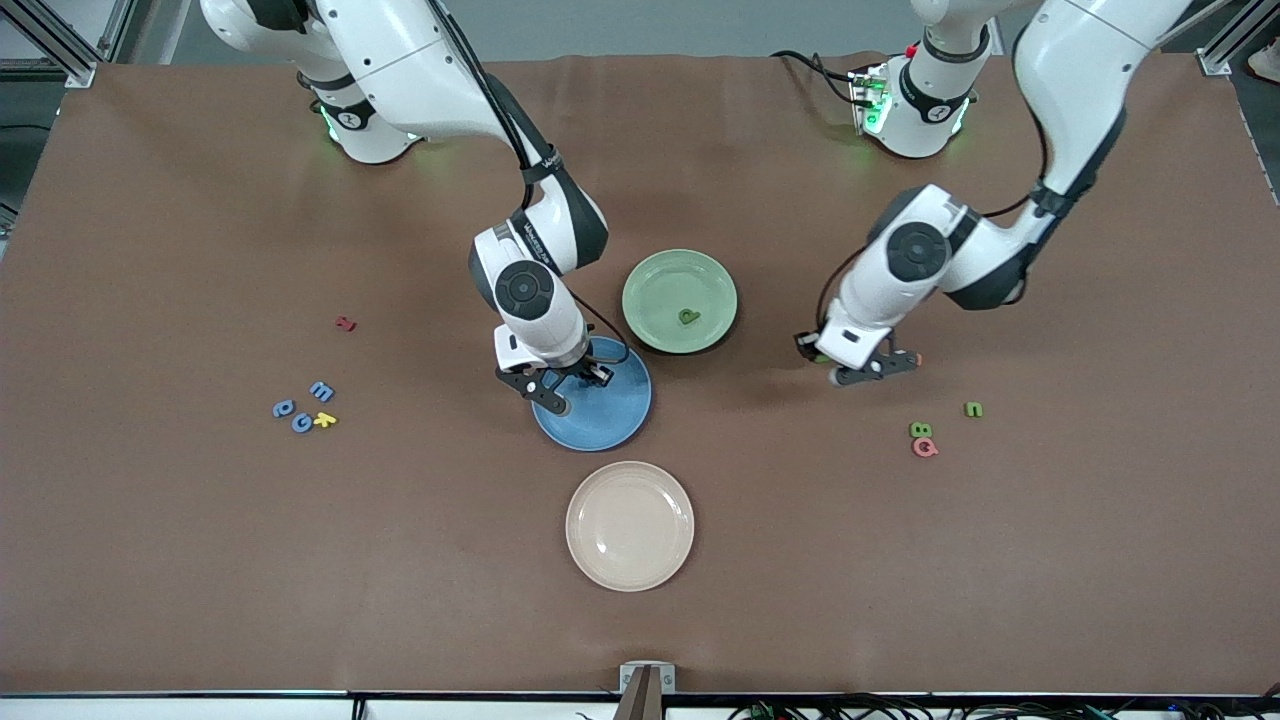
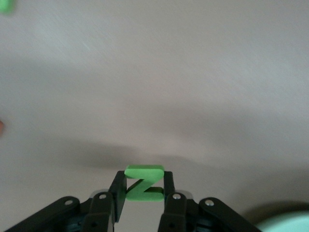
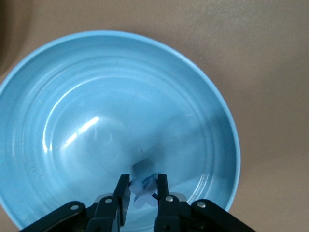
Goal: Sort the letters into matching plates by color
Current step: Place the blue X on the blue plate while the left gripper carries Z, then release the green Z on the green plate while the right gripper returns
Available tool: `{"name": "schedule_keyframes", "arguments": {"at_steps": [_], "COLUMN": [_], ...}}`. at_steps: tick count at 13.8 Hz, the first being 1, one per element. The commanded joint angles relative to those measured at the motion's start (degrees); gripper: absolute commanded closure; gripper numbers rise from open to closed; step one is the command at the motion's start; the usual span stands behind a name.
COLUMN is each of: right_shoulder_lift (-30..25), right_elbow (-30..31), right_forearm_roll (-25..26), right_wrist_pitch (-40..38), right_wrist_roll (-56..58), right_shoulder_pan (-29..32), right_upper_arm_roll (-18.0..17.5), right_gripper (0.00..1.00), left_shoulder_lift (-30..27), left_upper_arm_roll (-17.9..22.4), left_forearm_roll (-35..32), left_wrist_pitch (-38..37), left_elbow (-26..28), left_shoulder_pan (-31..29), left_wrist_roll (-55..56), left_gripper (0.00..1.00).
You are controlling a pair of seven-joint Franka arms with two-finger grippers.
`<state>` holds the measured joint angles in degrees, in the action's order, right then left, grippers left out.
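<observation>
My right gripper point(image 1: 556, 392) hangs low over the blue plate point(image 1: 612, 415), shut on a small blue letter point(image 3: 145, 191) shaped like an X; the plate point(image 3: 96, 116) fills the right wrist view. My left gripper point(image 1: 868, 372) is over bare table between the green plate point(image 1: 680, 285) and two green letters point(image 1: 973, 409) point(image 1: 920, 429). It is shut on a green letter Z point(image 2: 144, 182). One green letter point(image 1: 689, 317) lies in the green plate. Three blue letters point(image 1: 321, 390) point(image 1: 284, 408) point(image 1: 302, 423) lie toward the right arm's end.
A cream plate point(image 1: 630, 525) sits nearer the front camera than the blue plate. A yellow letter point(image 1: 326, 420) touches the blue cluster, with a red letter point(image 1: 346, 323) farther from the camera than they are. A pink letter point(image 1: 925, 447) lies next to one green letter.
</observation>
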<state>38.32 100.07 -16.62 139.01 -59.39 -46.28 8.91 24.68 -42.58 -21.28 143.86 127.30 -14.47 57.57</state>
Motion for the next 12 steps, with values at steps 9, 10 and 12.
{"name": "schedule_keyframes", "arguments": {"at_steps": [9,10,12], "right_shoulder_lift": [-8.32,-10.00,-13.95], "right_elbow": [-0.76,-0.41,2.22], "right_forearm_roll": [0.72,0.80,0.80], "right_wrist_pitch": [-16.09,-19.18,-22.37], "right_wrist_roll": [9.77,14.43,26.46], "right_shoulder_pan": [3.46,4.95,8.55], "right_upper_arm_roll": [5.66,7.68,10.77], "right_gripper": [0.00,0.00,0.00], "left_shoulder_lift": [4.75,5.64,6.69], "left_upper_arm_roll": [-0.13,-0.13,-0.04], "left_forearm_roll": [-0.96,-0.96,-0.96], "left_wrist_pitch": [0.45,2.11,2.83], "left_elbow": [-5.05,-4.87,-4.61], "left_shoulder_pan": [15.79,16.66,18.59], "left_wrist_roll": [25.04,26.62,29.70], "left_gripper": [0.99,0.98,0.85]}}
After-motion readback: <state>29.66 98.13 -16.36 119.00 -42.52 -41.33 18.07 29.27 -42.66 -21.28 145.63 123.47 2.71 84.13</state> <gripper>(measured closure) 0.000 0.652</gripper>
